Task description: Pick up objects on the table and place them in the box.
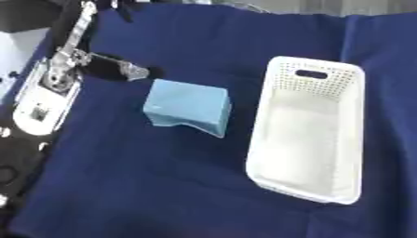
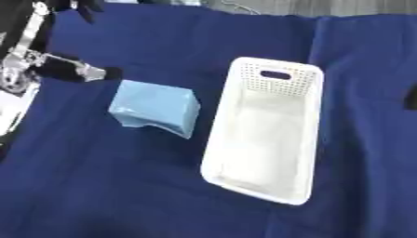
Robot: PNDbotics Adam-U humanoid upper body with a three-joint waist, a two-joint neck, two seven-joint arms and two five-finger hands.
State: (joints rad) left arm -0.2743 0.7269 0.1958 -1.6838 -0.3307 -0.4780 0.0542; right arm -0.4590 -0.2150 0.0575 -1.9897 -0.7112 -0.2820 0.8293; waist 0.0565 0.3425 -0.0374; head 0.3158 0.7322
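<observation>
A light blue packet (image 1: 187, 107) lies on the dark blue cloth, left of centre. To its right stands a white perforated box (image 1: 309, 132) with a handle slot at its far end and nothing inside it. My left hand (image 1: 114, 68), black with a silver tip, comes in from the upper left. It sits just beyond the packet's far left corner without touching it. A dark sliver of my right hand (image 2: 411, 98) shows at the right edge of the right eye view, well away from the box.
My left arm's silver and black links (image 1: 49, 88) run down the left side over the cloth's edge. The blue cloth (image 1: 146, 186) covers the table, with a fold running down at the far right (image 1: 346, 42).
</observation>
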